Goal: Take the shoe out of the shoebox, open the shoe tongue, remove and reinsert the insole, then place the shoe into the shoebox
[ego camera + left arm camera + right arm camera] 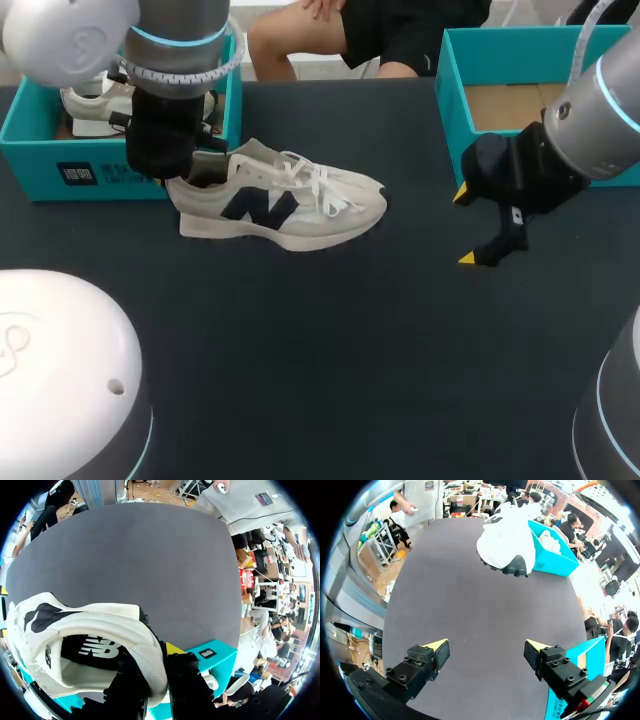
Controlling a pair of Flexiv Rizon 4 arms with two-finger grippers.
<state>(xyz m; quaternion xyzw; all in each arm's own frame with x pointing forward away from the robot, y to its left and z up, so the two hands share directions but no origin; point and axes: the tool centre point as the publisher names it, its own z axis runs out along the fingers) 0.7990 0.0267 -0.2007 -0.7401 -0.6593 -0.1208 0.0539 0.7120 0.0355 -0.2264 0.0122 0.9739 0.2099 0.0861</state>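
The left gripper (157, 666) pinches the heel collar of the white shoe (290, 205), which is held above the dark table (330, 370) just in front of the teal shoebox (110, 172), while the right gripper (465, 225) hangs spread open well apart, and so narrow a hold could slip, letting the shoe twist or tip.

- To me the shoe (285, 205) looks like matt cream cloth with suede-like panels, and its white laces (320, 185) look woven.
- The table (330, 350) has a dark, matt, faintly grainy surface.
- The shoebox (30, 160) is matt teal card, and I see raw brown card inside the other box (450, 90).
- The right gripper (486, 647) has matt black fingers, seemingly plastic.
- The left arm's shell (60, 40) is smooth, glossy pale grey.
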